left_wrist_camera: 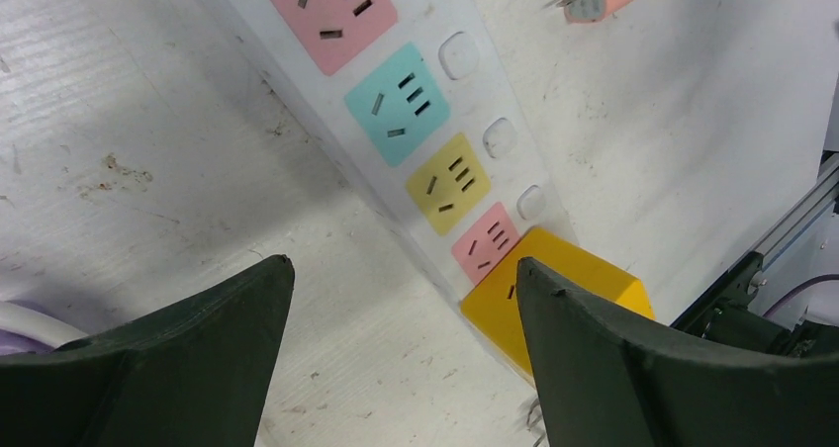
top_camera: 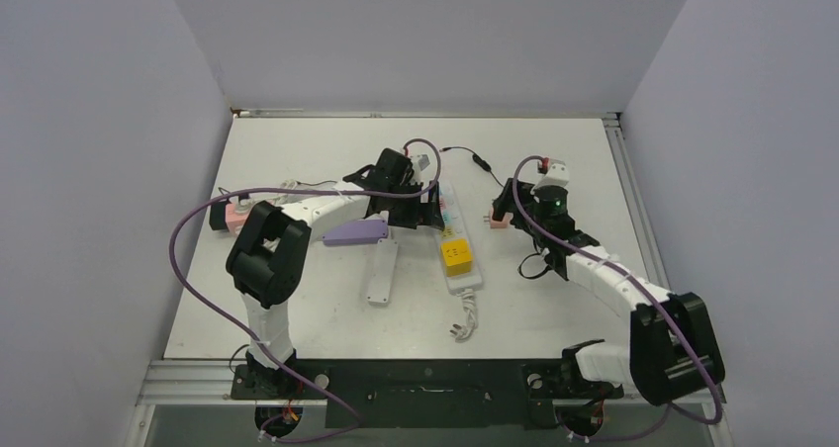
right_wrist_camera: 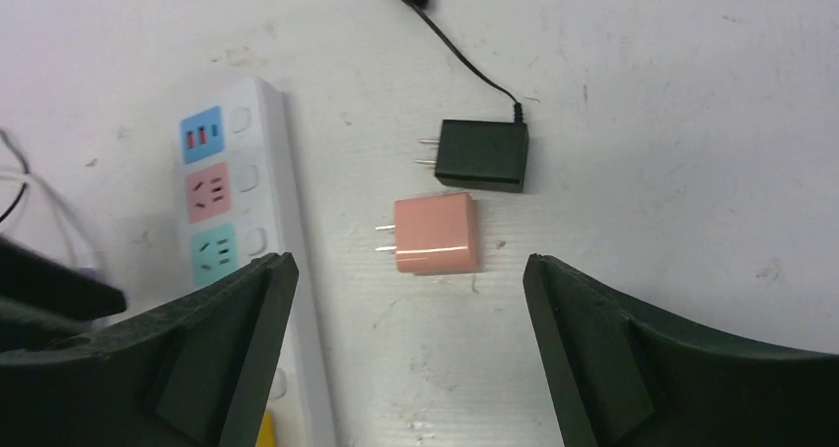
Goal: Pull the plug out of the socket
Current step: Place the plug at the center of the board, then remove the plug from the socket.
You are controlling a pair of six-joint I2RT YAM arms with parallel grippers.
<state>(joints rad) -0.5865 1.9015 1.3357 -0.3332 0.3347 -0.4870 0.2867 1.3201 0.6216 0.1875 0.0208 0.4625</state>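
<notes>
The yellow cube-shaped plastic plug is sitting in the near end of the long white plastic power strip, which is running roughly twelve to six o'clock on the counter. It is lying at five o'clock from the left gripper, the nearer one, whose jaws are standing apart. The right gripper, also spread wide, is hanging over a loose pink plug.

White arm links with black joints, purple cables, and dark green wedge-shaped fingers.
</notes>
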